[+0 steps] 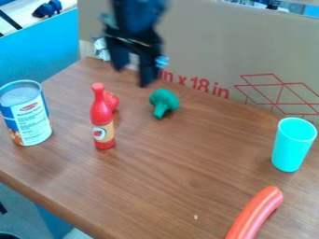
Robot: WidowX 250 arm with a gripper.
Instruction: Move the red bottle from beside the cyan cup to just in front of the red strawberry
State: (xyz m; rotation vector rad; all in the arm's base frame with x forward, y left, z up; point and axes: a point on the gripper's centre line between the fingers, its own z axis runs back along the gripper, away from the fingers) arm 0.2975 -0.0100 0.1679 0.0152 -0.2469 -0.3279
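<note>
The black gripper (133, 70) hangs at the upper left of centre, above the table's back edge, with its two fingers apart and nothing between them. Below and to its right, the green toy broccoli (164, 101) rests on the wood. A red bottle (102, 116) with a pale label stands upright to the lower left of the gripper. Partly hidden behind the bottle is a round red object (111, 100). The gripper touches none of these.
A tin can (27, 114) stands at the left, a cyan cup (293, 144) at the right. An orange-red sausage-shaped toy (256, 214) lies at the lower right of the wooden table (168, 172). Cardboard (211, 51) rises along the back edge.
</note>
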